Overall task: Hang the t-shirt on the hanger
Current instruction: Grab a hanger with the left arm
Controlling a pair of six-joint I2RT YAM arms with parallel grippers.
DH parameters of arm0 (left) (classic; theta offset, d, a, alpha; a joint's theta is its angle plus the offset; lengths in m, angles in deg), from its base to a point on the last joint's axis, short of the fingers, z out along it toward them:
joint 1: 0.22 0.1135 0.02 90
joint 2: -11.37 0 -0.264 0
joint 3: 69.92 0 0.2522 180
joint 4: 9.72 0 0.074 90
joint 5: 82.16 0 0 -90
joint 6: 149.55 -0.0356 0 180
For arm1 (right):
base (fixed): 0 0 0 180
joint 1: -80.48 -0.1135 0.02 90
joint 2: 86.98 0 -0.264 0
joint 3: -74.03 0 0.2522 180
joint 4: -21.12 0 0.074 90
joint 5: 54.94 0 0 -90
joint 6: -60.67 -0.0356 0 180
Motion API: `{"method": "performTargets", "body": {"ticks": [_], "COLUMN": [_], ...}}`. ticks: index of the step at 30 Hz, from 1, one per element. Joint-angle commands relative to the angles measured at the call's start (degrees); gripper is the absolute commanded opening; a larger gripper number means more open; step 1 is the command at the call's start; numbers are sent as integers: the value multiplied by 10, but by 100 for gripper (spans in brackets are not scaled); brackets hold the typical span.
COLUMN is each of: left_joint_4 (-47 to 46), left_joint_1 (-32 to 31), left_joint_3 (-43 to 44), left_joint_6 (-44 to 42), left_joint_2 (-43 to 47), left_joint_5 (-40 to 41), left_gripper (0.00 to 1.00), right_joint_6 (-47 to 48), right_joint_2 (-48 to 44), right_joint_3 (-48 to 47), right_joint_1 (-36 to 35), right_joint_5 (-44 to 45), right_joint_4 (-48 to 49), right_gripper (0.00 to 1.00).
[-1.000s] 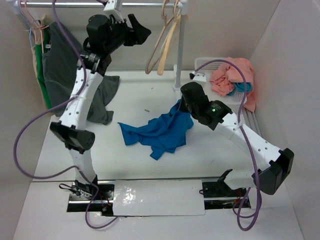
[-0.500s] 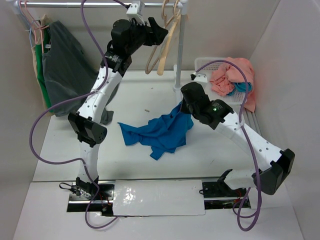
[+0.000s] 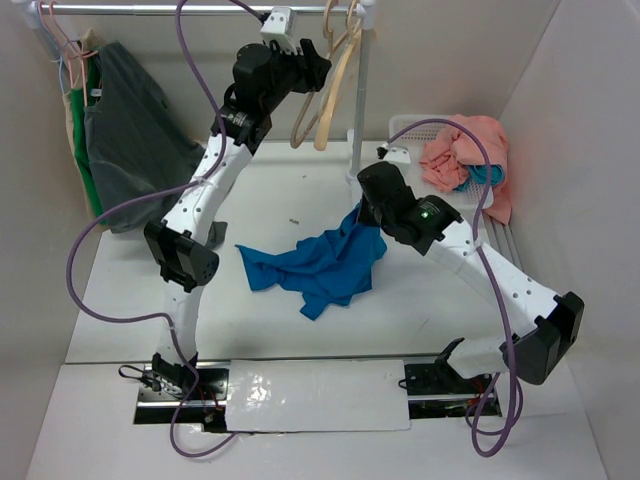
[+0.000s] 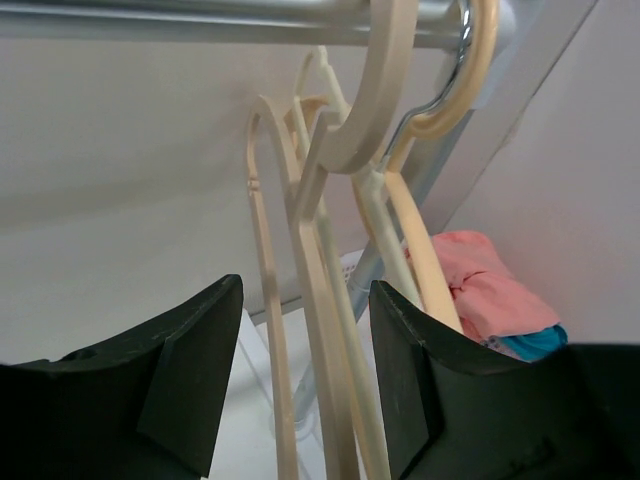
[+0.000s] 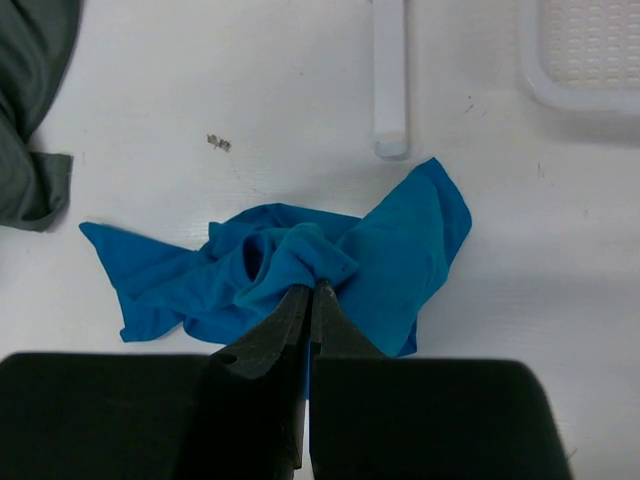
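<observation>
The blue t-shirt (image 3: 320, 265) lies crumpled on the white table. My right gripper (image 3: 365, 212) is shut on a raised fold of the t-shirt (image 5: 400, 240), and the right gripper (image 5: 312, 290) pinches the cloth at its tips. The brownish-tan hanger (image 3: 305, 110) hangs by its hook from the rail (image 3: 200, 9). Up at the rail, my left gripper (image 3: 318, 62) is open. In the left wrist view the hanger (image 4: 318, 300) has its bars running down between the jaws of the left gripper (image 4: 305, 290), and neither finger touches them.
A paler cream hanger (image 3: 335, 95) hangs right beside the tan one. The rail's post (image 3: 358, 110) stands just behind them. A dark grey shirt (image 3: 130, 130) and thin wire hangers (image 3: 60, 40) hang at the left. A white basket (image 3: 405, 125) holds salmon-pink cloth (image 3: 465, 150).
My left arm has swung right along the rail to the hangers, and its jaws have narrowed around the tan hanger's bars. The right gripper has kept its hold on the shirt, barely moving.
</observation>
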Motion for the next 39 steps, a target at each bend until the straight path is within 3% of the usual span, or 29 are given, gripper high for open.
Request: {"method": "performTargets", "body": {"ticks": [1, 5, 13, 14, 20, 22, 30, 39], "left_joint_4": [-38, -38, -38, -38, -33, -33, -50, -38], "left_joint_1": [-3, -8, -8, -8, -8, -8, -8, -24], "left_joint_3": [21, 21, 21, 21, 21, 21, 2, -50], "left_joint_6": [-26, -32, -44, -49, -55, -55, -50, -110], "left_joint_2": [-9, -15, -20, -20, -10, -10, 32, 106], "left_joint_5": [15, 27, 40, 40, 45, 45, 20, 85], "left_gripper": [65, 64, 51, 44, 27, 17, 0, 0], "right_joint_6": [2, 2, 8, 8, 8, 8, 8, 8], "right_joint_2": [4, 4, 15, 15, 15, 15, 15, 4], "right_joint_3": [-29, -29, -29, -29, -24, -24, -24, -18], "right_joint_1": [3, 3, 14, 19, 25, 25, 25, 25], "right_joint_5": [5, 5, -13, -13, -23, -23, -23, -40], "right_joint_4": [-1, -1, -1, 4, 4, 9, 9, 15], "right_gripper": [0, 0, 0, 0, 0, 0, 0, 0]}}
